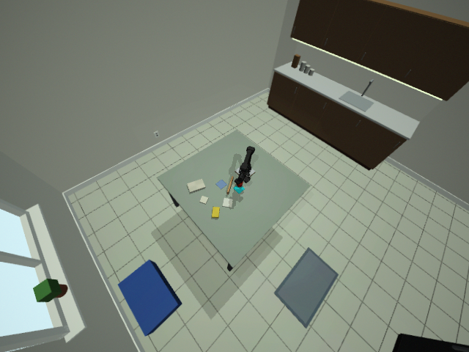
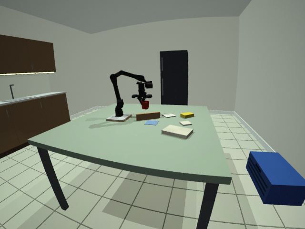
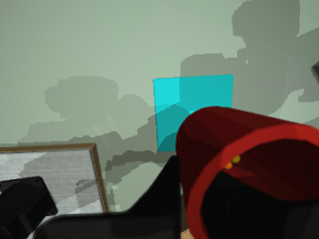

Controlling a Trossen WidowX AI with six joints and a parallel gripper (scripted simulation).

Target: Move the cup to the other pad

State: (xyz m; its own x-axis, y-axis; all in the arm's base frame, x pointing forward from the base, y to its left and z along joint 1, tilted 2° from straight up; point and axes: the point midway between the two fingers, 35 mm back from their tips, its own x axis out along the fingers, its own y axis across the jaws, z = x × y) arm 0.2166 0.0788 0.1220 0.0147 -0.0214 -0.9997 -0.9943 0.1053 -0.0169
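Note:
My gripper (image 2: 142,101) is shut on the wall of the red cup (image 1: 239,185) (image 2: 145,105) (image 3: 234,121) and holds it above the table, roughly upright. Inside the cup an orange marble (image 3: 228,165) and a yellow marble (image 3: 235,158) show; the rest of its inside is dark or hidden. The cyan pad (image 1: 239,190) (image 3: 169,100) lies below, close to the cup in both the top view and the wrist view, partly covered by the cup in the latter. The blue pad (image 1: 220,184) (image 2: 151,122) lies bare across the brown barrier.
The brown barrier (image 1: 229,185) (image 2: 147,116) stands between the pads. A white tile (image 1: 227,202) (image 2: 168,115), a small cream tile (image 1: 204,199) (image 2: 185,122), a yellow block (image 1: 215,212) (image 2: 187,115) and a cream block (image 1: 196,185) (image 2: 177,131) lie beyond it. The arm's base plate (image 3: 75,161) is near the cyan pad.

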